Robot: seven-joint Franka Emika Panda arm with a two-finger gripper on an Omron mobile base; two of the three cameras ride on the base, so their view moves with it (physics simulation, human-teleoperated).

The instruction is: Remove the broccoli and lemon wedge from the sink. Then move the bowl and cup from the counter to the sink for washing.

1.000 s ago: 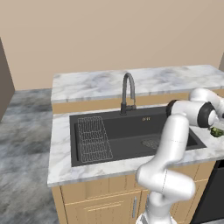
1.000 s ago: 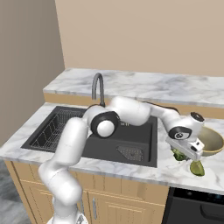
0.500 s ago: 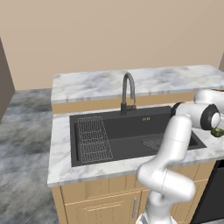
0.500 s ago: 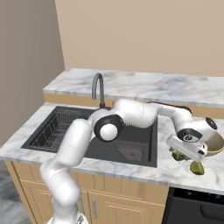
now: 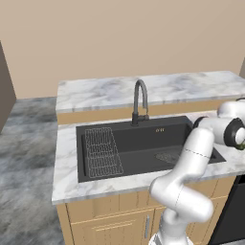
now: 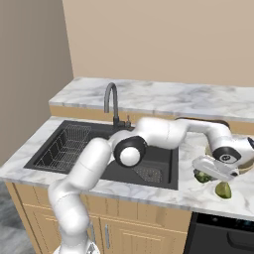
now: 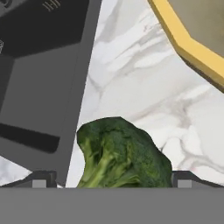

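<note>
Hand view: the claw point(image 7: 111, 186), jaws standing wide apart and gripping nothing, hangs over the broccoli point(image 7: 122, 155), which lies on the marble table point(image 7: 144, 87) between the sink's point(image 7: 39, 74) right rim and the tan-yellow bowl point(image 7: 192, 35). Right base view: the lemon wedge point(image 6: 223, 189) rests on the table near its front edge, beside the broccoli point(image 6: 202, 176) and in front of the bowl point(image 6: 245, 166). Judged from this, both items are out of the basin, so the first half looks done; bowl and cup remain to be moved. Both base views show the wire rack point(image 5: 103, 151) and faucet point(image 5: 139, 101); the hand view alone shows the floret's paler stem.
</note>
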